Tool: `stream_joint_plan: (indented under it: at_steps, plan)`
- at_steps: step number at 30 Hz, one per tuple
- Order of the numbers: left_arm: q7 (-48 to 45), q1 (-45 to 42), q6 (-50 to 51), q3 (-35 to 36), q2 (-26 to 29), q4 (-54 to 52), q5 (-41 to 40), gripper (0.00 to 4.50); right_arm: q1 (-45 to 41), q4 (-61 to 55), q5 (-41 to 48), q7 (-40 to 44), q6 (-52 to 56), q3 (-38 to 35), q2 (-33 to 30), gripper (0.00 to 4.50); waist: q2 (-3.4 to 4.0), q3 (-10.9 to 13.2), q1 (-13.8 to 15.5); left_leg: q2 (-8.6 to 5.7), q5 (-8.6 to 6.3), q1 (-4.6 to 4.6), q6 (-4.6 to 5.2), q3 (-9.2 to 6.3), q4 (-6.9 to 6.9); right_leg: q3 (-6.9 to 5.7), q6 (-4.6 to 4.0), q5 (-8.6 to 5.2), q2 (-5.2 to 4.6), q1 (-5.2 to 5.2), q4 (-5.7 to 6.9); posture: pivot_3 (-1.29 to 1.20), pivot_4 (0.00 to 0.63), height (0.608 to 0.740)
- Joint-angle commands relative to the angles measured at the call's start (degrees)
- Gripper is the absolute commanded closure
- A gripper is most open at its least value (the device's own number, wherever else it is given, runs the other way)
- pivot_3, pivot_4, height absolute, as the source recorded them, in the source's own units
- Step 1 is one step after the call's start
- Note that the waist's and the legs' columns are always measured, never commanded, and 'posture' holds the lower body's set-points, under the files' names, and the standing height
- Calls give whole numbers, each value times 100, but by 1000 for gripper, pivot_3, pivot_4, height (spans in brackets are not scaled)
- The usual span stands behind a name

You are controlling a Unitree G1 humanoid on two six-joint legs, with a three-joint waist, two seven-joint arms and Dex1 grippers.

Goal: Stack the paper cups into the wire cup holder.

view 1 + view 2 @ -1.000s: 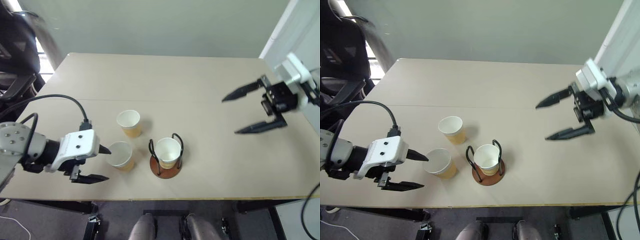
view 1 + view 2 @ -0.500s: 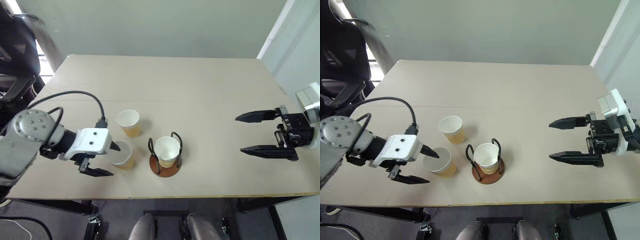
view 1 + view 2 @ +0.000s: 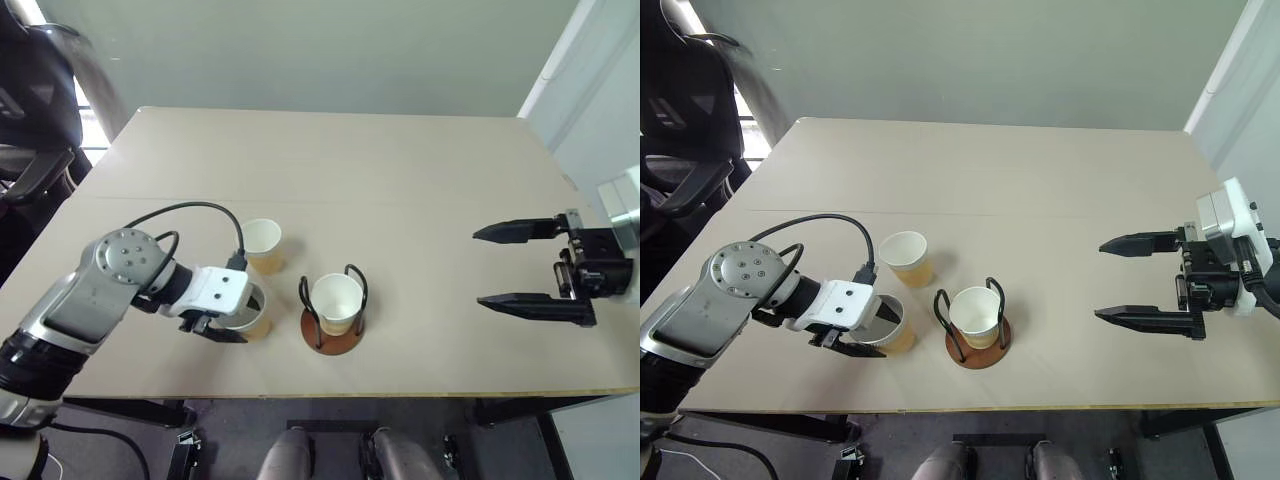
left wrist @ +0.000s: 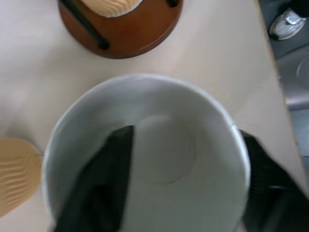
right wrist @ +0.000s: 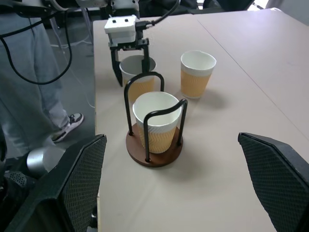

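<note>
Left gripper (image 3: 866, 330) has dropped onto the near tan paper cup (image 3: 890, 326), one finger inside, one outside, straddling its wall, not yet pinched. I close gently so the rim doesn't crush, then lift straight up before crossing to the black wire cup holder (image 3: 974, 337); right gripper (image 3: 1145, 279) hangs spread wide, empty.

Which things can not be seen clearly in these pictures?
- Near paper cup: in the eye views the left gripper covers much of it.
- Whether the fingers pinch the cup wall already: unclear; one is inside, one outside.
- Wire cup holder: cut off by the left wrist view's edge.
- Person beside the table: only legs, right wrist view.
</note>
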Motion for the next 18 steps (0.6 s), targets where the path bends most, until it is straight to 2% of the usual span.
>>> stream_joint_plan:
  at_steps: [1,5,13,18]
  plan:
    - [-78,-117,-126,64,-35,25,58,2990,9,-82,11,-15,16,-254,-103,0,0,0,0,-1,-1,-1,1,0,1,0,2,0,0,0,0,0,150,740]
    - [-144,-119,-166,86,-77,70,57,4382,212,-18,57,55,47,-510,-68,0,0,0,7,-1,-1,-3,3,-1,4,0,6,-1,0,0,0,0,150,740]
    - [-383,-242,28,209,-89,-53,-253,4449,437,10,400,-118,31,-1202,285,0,-1,-1,10,-2,1,-6,8,0,11,0,10,0,0,1,1,0,150,740]
    - [-617,-1226,1097,392,430,-349,-1965,4449,486,-47,853,-159,223,-1692,307,0,-11,2,27,-4,6,-16,15,-5,25,-2,18,5,0,0,2,0,150,740]
